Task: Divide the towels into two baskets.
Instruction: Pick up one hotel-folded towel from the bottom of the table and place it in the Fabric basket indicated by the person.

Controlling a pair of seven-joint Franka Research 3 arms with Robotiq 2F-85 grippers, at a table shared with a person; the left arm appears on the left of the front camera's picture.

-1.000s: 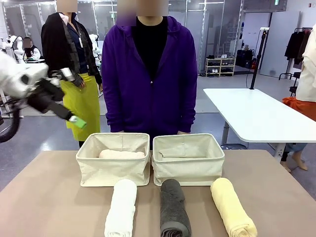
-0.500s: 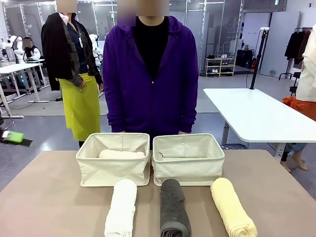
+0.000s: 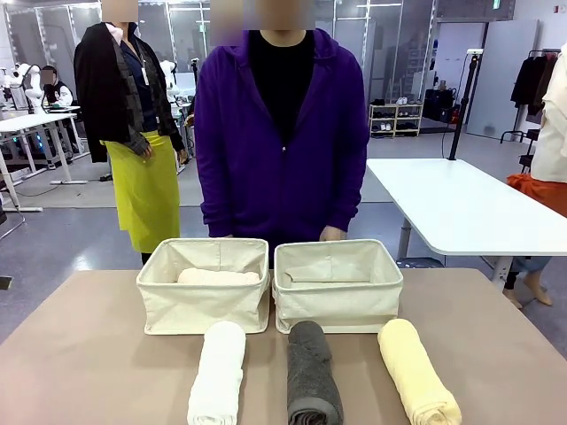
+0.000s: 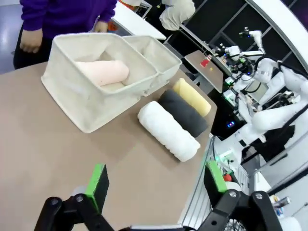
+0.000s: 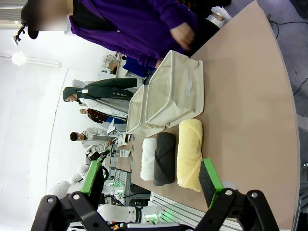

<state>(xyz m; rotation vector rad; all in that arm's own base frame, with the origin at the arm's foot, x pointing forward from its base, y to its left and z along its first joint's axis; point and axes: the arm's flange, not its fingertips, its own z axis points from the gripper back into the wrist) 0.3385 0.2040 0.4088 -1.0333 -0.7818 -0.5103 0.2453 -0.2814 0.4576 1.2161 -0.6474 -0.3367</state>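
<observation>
Two cream canvas baskets stand side by side at the far middle of the table. The left basket (image 3: 202,305) holds a peach-cream towel (image 3: 219,276); inside the right basket (image 3: 337,305) I see no towel. In front of them lie a white towel (image 3: 217,372), a dark grey towel (image 3: 312,382) and a pale yellow towel (image 3: 416,381), all parallel. My left gripper (image 4: 156,178) hovers open over bare table, well back from the left basket (image 4: 82,96) and its peach-cream towel (image 4: 103,72). My right gripper (image 5: 151,175) is open, high and off to the side of the yellow towel (image 5: 189,154).
A person in a purple hoodie (image 3: 279,133) stands close behind the baskets, with one hand (image 4: 31,41) near the table's far edge. Bare tabletop (image 3: 80,354) stretches to both sides of the towels. A white table (image 3: 461,208) stands at the back right.
My left arm has drawn back out of the front view to the left. The person has shifted slightly to the right. The towels and baskets have not moved.
</observation>
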